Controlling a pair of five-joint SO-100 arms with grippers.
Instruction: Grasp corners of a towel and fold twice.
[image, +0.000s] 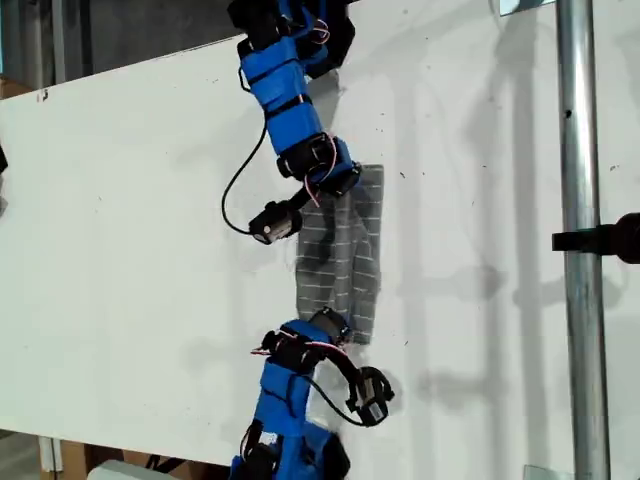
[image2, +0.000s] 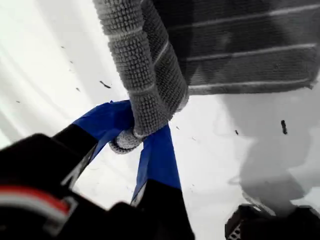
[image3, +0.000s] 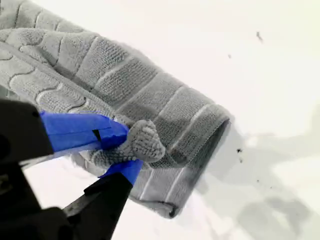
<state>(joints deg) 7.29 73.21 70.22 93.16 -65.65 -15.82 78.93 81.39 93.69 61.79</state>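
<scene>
Being folded on the white table (image: 120, 220), the ribbed, striped towel (image: 345, 260) is pinched at bunched corners by my first gripper (image2: 134, 136) and my second gripper (image3: 120, 150).

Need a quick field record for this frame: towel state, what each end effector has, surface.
surface: white table
towel: grey striped towel, still being folded, lying between the two arms in the exterior view
first end effector: my first gripper is closed on a bunched towel corner
second end effector: my second gripper is closed on a bunched corner of the towel
which arm is which in exterior view: cannot tell
other: metal pole at the exterior view's right
</scene>
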